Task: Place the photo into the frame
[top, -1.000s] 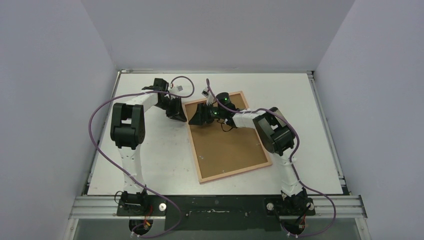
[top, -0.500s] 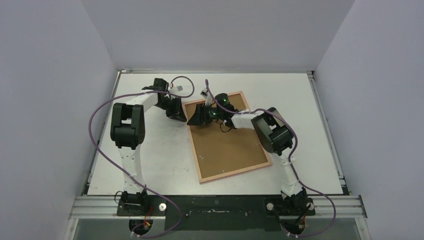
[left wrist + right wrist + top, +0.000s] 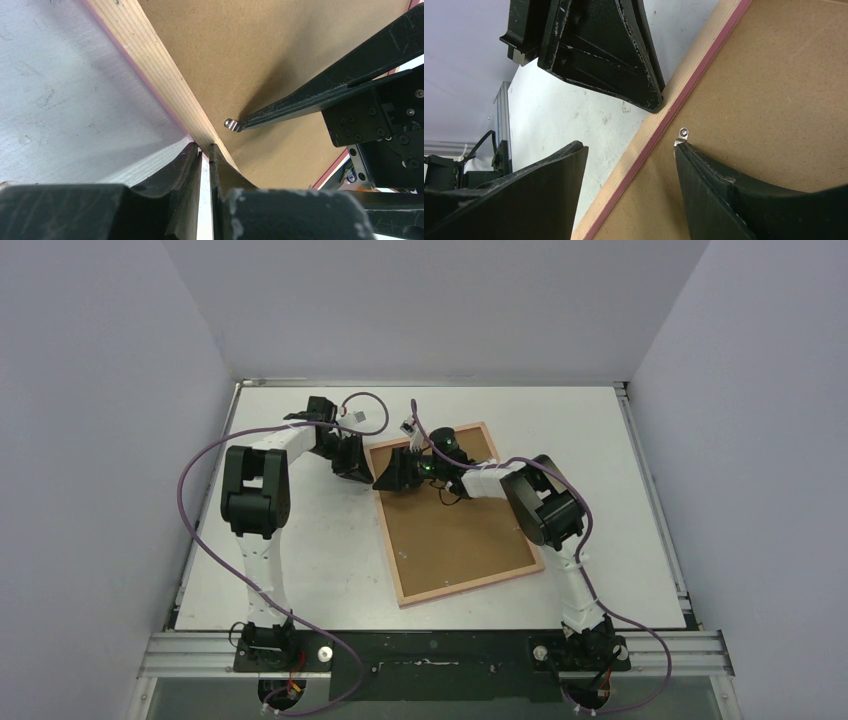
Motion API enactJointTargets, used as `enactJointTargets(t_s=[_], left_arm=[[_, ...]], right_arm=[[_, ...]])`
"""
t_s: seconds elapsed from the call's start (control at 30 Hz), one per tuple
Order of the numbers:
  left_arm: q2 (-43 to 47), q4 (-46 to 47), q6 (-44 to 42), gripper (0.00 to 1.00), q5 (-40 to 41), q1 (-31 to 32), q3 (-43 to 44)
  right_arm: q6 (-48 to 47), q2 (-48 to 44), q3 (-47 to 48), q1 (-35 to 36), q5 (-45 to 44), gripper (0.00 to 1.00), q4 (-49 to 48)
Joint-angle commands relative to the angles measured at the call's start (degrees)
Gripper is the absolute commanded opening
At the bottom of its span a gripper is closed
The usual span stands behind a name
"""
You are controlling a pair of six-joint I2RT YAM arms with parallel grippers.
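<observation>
The frame (image 3: 470, 583) lies face down on the table (image 3: 300, 560), right of centre, with its brown hardboard backing panel (image 3: 460, 535) uppermost. The photo shows in no view, and whether it sits under the panel cannot be told. The frame looks stiff and fairly light, but its pane would be fragile and it would probably slide on the smooth table. It is best steadied by its wooden border, not lifted by the thin panel. The left gripper (image 3: 205, 150) is closed with nothing between its fingers, and its tips press against the frame's left border near the far corner, as if bracing it. Just right of that is a small metal retaining clip (image 3: 683, 134) on the panel. The right gripper (image 3: 630, 147) stands moderately open, straddling the border and holding nothing. One fingertip touches the clip, the other hangs over the table.
</observation>
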State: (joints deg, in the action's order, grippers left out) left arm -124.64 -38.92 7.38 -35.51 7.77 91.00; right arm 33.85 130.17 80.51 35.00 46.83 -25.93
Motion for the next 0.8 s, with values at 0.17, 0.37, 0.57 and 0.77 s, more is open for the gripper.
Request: enactJointTargets(t_s=[0.17, 0.37, 0.57, 0.77], left_arm=[[-0.6, 1.5, -1.7, 0.08, 3.4, 0.2, -0.6], [-0.6, 1.4, -1.7, 0.08, 3.5, 0.2, -0.6], [-0.5, 1.4, -1.8, 0.08, 3.4, 0.1, -0.8], [-0.8, 1.5, -1.8, 0.08, 3.5, 0.1, -0.8]], right_arm=[[2.3, 0.1, -0.9, 2.4, 1.2, 0.66, -5.5], [3.8, 0.4, -1.8, 3.3, 0.9, 0.66, -7.6], [3.7, 0.9, -1.5, 3.3, -0.4, 0.66, -7.5], [4.3, -0.1, -2.8, 2.4, -0.8, 0.65, -9.1]])
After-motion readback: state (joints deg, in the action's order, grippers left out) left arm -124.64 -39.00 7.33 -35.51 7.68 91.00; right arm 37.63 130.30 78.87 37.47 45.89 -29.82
